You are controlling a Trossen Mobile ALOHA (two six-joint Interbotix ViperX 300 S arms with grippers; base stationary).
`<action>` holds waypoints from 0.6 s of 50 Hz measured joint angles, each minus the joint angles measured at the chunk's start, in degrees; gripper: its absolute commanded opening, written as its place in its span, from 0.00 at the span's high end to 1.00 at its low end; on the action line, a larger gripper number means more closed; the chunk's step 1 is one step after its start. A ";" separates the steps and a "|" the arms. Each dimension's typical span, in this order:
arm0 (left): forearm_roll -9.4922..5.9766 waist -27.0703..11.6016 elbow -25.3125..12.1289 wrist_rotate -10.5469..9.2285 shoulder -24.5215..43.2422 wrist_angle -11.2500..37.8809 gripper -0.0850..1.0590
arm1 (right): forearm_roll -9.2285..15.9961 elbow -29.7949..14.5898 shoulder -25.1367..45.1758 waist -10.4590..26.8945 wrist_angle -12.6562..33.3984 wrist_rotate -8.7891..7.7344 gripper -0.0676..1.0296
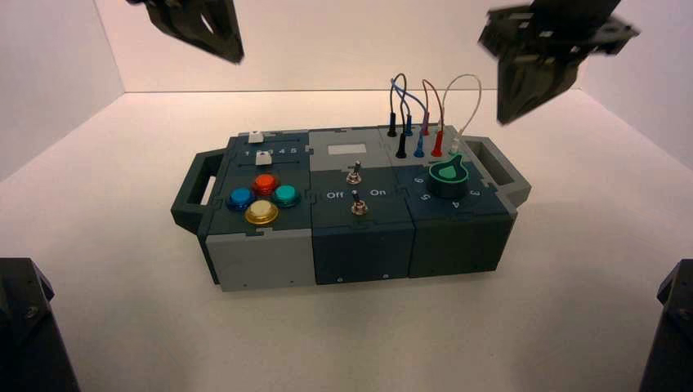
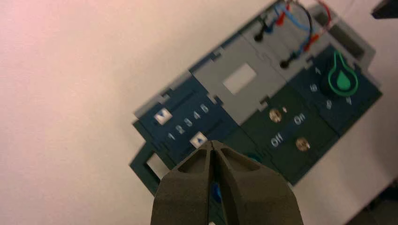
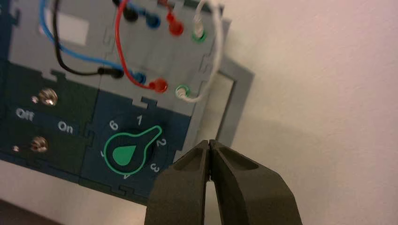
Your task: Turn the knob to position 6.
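Note:
The knob (image 1: pixel 448 175) is a dark dial with a green teardrop pointer, on the box's right-hand dark teal panel. In the right wrist view the knob (image 3: pixel 127 152) has its pointer tip between numerals 1 and 2. The numeral 6 (image 3: pixel 112 124) sits two places round the ring from there, beyond the 1. My right gripper (image 3: pixel 209 143) is shut and empty, in the air above and beyond the knob (image 1: pixel 502 121). My left gripper (image 2: pixel 214 144) is shut and empty, high over the box's left end (image 1: pixel 237 57). The left wrist view also shows the knob (image 2: pixel 341 79) and the 6 (image 2: pixel 314 87).
The box (image 1: pixel 261 257) has four coloured push buttons (image 1: pixel 263 198) and two white sliders (image 1: pixel 262 157) on its left part. Two metal toggle switches (image 1: pixel 356 189) stand mid-box. Plugged wires (image 1: pixel 425 114) rise just behind the knob. A grey handle (image 1: pixel 502 175) juts out right of it.

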 measured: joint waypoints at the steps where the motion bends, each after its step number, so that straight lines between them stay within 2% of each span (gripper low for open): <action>1: 0.00 -0.44 0.00 0.00 0.26 0.18 0.95 | 0.00 -0.09 0.62 0.09 0.18 0.09 0.96; 7: 0.00 -2.37 0.00 0.00 2.29 0.35 0.95 | 0.09 -0.53 3.43 0.44 0.79 0.09 0.96; 17: 0.00 -5.80 -0.44 0.00 6.86 0.70 0.95 | 0.53 -1.49 7.73 3.08 1.93 0.09 0.96; 30: 0.00 -6.77 -1.76 0.26 9.23 2.20 0.95 | 1.93 -2.99 10.11 6.42 2.99 0.09 0.96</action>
